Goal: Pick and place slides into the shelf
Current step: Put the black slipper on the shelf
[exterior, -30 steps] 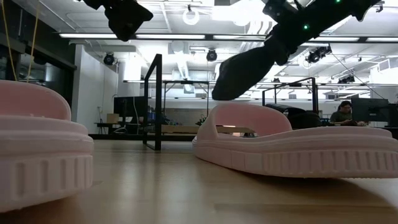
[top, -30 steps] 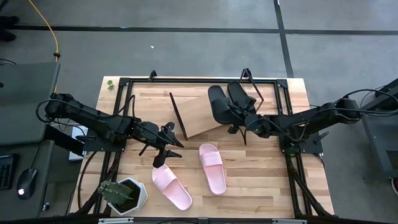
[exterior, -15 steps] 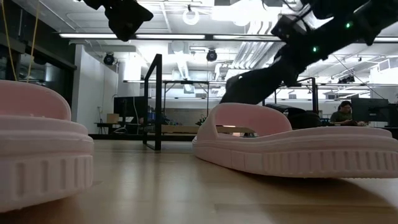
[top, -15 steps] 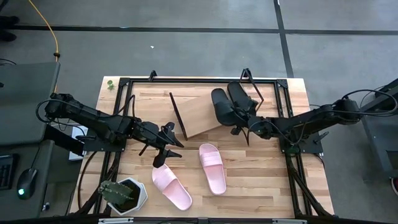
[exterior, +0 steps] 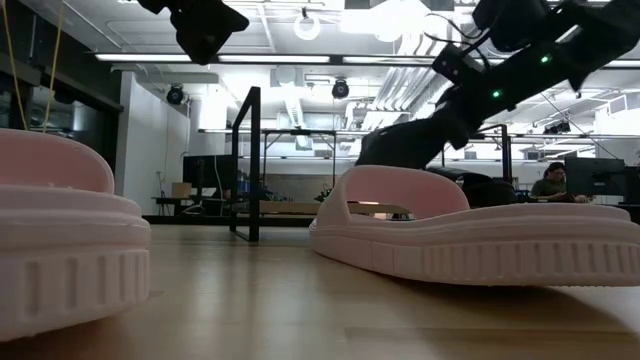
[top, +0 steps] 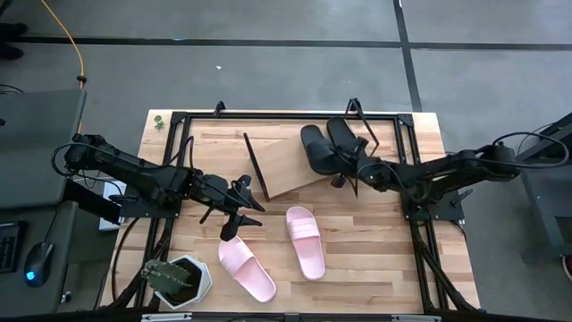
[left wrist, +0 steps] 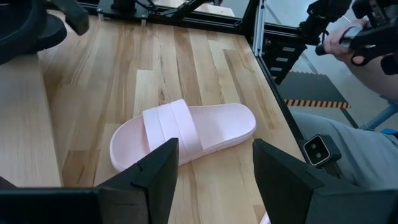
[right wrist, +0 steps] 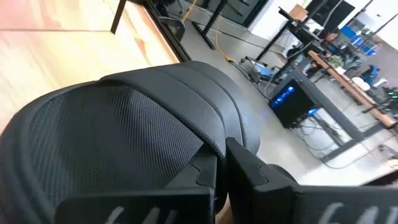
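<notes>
Two pale pink slides lie sole-down on the table, one [top: 248,269] near the front edge and one [top: 306,241] to its right, the latter filling the left wrist view [left wrist: 186,134]. My left gripper [top: 241,207] hovers open above the table between the shelf and the pink slides. The shelf's slanted light-wood board [top: 281,165] carries one black slide [top: 347,138] at its right end. My right gripper [top: 344,175] is shut on the second black slide [top: 314,150], which sits over the board beside the first. My right gripper holds the black slide by its strap, pinched between the two fingers [right wrist: 249,171], coming level from the table's right. The slide points toward the far edge over the shelf board. Whether its toe rests on the board, I cannot tell.
A potted cactus in a white pot [top: 179,280] stands at the near left corner. A black frame [top: 268,115] runs round the table top. Bare wood lies right of the pink slides [top: 375,250]. A person [left wrist: 367,43] sits beyond the table's right side.
My right gripper has come down and drawn slightly toward the table's right edge, lowering the black slide from well above the shelf to just over the board; the slide now sits flatter than before. My left gripper has kept still and open.
</notes>
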Robot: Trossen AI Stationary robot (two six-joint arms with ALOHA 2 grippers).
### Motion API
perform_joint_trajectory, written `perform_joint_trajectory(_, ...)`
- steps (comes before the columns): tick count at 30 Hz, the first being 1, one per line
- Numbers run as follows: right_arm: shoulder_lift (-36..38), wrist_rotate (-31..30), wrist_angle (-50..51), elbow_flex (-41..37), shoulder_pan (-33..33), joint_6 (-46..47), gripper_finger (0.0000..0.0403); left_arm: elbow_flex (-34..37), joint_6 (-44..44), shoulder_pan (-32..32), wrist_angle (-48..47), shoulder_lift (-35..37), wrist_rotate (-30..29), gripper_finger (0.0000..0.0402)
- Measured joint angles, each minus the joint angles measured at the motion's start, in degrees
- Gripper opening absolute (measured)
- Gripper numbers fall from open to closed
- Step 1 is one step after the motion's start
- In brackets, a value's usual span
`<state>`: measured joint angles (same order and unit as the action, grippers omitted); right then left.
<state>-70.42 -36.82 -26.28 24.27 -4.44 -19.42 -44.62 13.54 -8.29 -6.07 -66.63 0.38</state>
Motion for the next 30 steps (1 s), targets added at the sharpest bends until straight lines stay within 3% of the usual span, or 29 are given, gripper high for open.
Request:
perform_joint_trajectory(4,-3.4,2.8,-3.2,0.0,-2.9,-0.6,0.0000,0.0,0.0,0.0,0.0,0.0,0.0,0.0189)
perform_joint_trajectory(11,-8.7,0.9,-5.1,0.0,-4.3,-0.6,0.0000,0.0,-0.3,0.0,0.0,0.0,0.0,0.0189)
perform_joint_trajectory(22,-8.8,-4.8,-1.5,0.0,-1.4,-4.0,0.0000,0.0,-0.3,0.0,0.0,0.0,0.0,0.0189)
perform_joint_trajectory(30,-8.4,-5.6,2.6,0.0,-1.1,-2.0,0.0000,0.0,-0.2,0.0,0.0,0.0,0.0,0.0189)
